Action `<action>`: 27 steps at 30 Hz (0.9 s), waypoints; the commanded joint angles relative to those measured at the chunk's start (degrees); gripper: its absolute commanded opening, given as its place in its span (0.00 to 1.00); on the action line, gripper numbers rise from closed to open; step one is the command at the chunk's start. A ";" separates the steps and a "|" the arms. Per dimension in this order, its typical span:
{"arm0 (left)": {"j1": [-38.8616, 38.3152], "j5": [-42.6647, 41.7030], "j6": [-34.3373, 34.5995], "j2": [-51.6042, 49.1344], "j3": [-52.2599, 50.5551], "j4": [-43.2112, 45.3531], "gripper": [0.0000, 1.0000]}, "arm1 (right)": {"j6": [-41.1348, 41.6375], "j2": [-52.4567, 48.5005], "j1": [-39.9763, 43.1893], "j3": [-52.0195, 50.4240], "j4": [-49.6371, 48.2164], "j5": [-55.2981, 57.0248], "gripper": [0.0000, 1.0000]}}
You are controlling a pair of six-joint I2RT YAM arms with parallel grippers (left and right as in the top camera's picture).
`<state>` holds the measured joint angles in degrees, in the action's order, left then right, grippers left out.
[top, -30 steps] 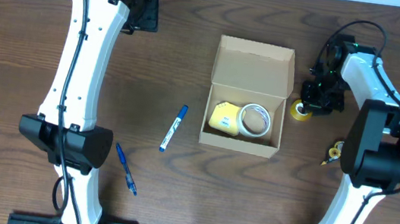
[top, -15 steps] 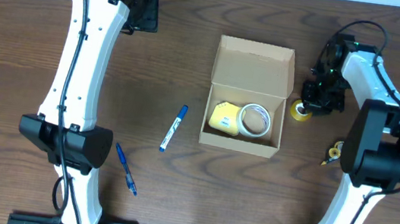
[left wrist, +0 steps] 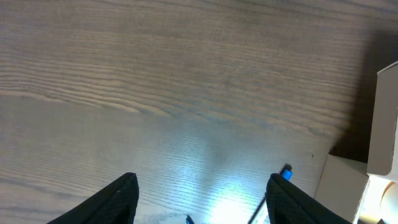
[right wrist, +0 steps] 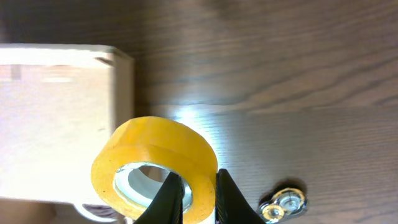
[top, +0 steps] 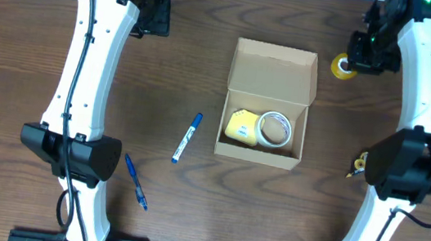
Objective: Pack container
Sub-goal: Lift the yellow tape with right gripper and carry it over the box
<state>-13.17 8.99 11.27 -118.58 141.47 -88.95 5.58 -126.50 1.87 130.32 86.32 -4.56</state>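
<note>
The tan cardboard container (top: 267,102) stands open at the table's middle, its flap lid raised at the back. Inside lie a yellow block (top: 241,127) and a white tape ring (top: 274,129). My right gripper (top: 353,62) is shut on a yellow tape roll (top: 341,66), held in the air right of the lid; in the right wrist view the roll (right wrist: 155,165) is pinched through its wall by my fingers (right wrist: 198,193), with the container (right wrist: 59,124) at left. My left gripper (left wrist: 199,202) is open and empty at the far left, above bare table.
A blue marker (top: 187,138) lies left of the container, its tip showing in the left wrist view (left wrist: 285,174). A blue pen (top: 136,182) lies near the left arm's base. A small metal piece (top: 357,163) lies at the right, also in the right wrist view (right wrist: 283,204).
My right gripper has lifted the yellow tape roll off the table beside the container and carried it up and toward the far side. The left arm has not moved.
</note>
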 commanded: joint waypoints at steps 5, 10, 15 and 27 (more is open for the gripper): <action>0.09 0.13 -0.98 0.63 1.31 -0.35 0.67 | -1.73 0.26 -7.61 6.10 6.21 -2.34 0.01; 0.09 0.15 -0.98 0.63 1.31 -0.37 0.67 | -3.21 0.33 -13.64 6.21 9.09 -2.36 0.01; 0.09 0.15 -0.98 0.63 1.31 -0.44 0.67 | -3.34 0.37 -19.47 6.19 9.92 -2.49 0.01; 0.15 0.20 -0.98 0.63 1.31 -1.27 0.68 | -3.30 0.37 -28.87 3.37 10.97 -1.25 0.02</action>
<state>-13.17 9.02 10.63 -118.58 141.47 -89.82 2.74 -126.50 -26.65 135.04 97.06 -6.37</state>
